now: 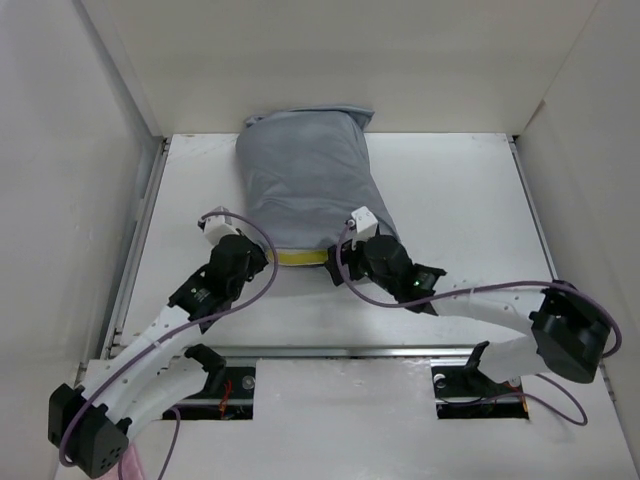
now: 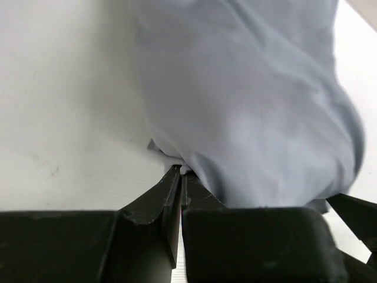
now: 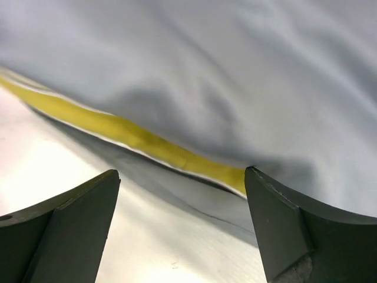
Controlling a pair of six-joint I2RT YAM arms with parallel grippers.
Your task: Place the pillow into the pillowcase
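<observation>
Item 1, left arm (image 1: 150, 350): white-shelled, trailing a purple cable (image 1: 255, 295), it is reaching from the near left corner of the table (image 1: 450, 200) towards the middle.

Item 2, left gripper (image 1: 260, 250): it is sitting at the near left corner of the grey bundle. In the left wrist view its 2 black fingers (image 2: 159, 200) are pressing together at the tips, with a small fold of grey hem caught between them, so it is pinching the cloth.

Item 3, pillowcase (image 1: 305, 170): mid-grey and creased, it is lying in the middle of the table with its far end touching the back wall (image 1: 400, 60). It is bulging full and covering nearly the whole cushion. Its open mouth is facing the arms.

Item 4, pillow (image 1: 298, 257): it is sitting inside the pillowcase. Only 1 narrow yellow strip of its near edge is showing, between the 2 grippers. The right wrist view is showing the same strip (image 3: 147, 141) running under the grey hem (image 3: 235, 59).

Item 5, right gripper (image 1: 345, 258): it is hovering just beside the near right corner of the bundle. Its 2 fingers (image 3: 70, 218) are standing wide apart, holding nothing, with the yellow edge lying beyond them.

Item 6, right arm (image 1: 500, 310): it is bending in from the near right corner, also carrying a purple cable.
</observation>
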